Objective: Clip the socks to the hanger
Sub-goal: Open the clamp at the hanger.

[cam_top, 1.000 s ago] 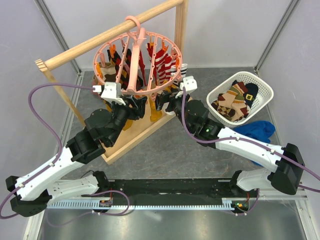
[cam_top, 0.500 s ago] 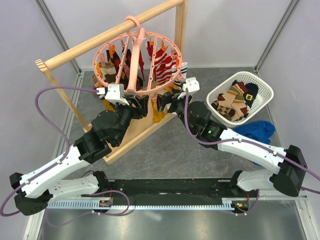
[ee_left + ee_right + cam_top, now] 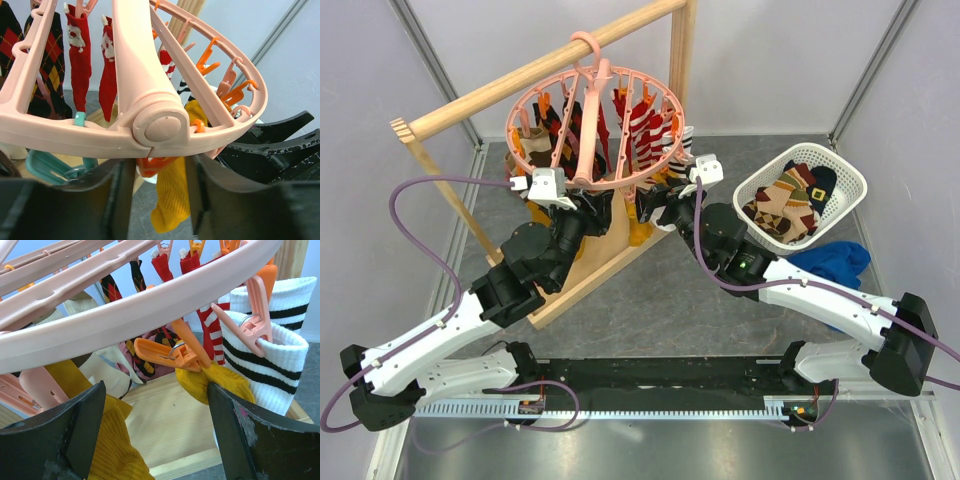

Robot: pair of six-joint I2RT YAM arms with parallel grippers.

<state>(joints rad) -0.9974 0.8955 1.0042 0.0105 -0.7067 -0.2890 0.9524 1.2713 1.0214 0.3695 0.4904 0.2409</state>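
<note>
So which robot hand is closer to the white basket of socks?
The right. The right gripper is under the near edge of the hanger, toward the basket. The left gripper is there too, but farther away, beyond the right one.

Pale walls [image 3: 800, 60]; grey speckled table [image 3: 650, 290]; wooden rail frame [image 3: 500, 85].

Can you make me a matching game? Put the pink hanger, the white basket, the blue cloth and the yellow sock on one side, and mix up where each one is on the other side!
Things:
1. hanger
2. white basket
3. blue cloth
4. yellow sock

Places:
A. lies on the table next to the basket
B. hooked over the wooden rail
C. has loose socks inside
D. hangs from an orange clip

Pairs: 1-B, 2-C, 3-A, 4-D
</note>
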